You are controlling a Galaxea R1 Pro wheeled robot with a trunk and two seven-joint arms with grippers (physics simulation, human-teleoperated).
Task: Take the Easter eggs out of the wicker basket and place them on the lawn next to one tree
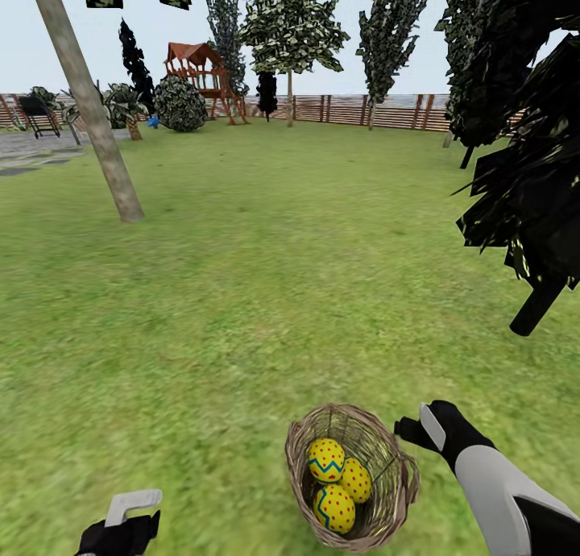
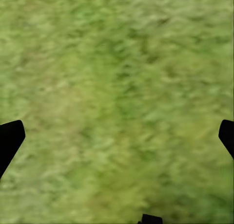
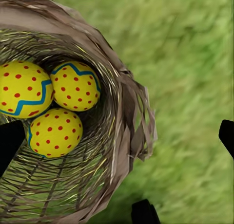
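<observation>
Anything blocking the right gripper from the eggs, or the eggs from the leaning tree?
Only the wicker basket wall: the right gripper sits outside the rim, with the three Easter eggs inside. Bare lawn runs from basket to tree; nothing visible between.

— What do we see beyond the grass?

— We see a brown slatted wooden fence (image 1: 354, 109) closing off the far side, under a pale, overcast sky (image 1: 338, 60). A red wooden playset (image 1: 203, 71) stands before it, beside a round dark bush (image 1: 180, 103).

— And to the sides?

— At the far left we make out a grey paved patch (image 1: 32, 151) and a dark wheeled cart (image 1: 40, 114). Dark narrow conifers (image 1: 393, 24) line the back, and black blocky foliage (image 1: 528, 161) crowds the right edge. Light falls flat, with no strong shadows.
</observation>
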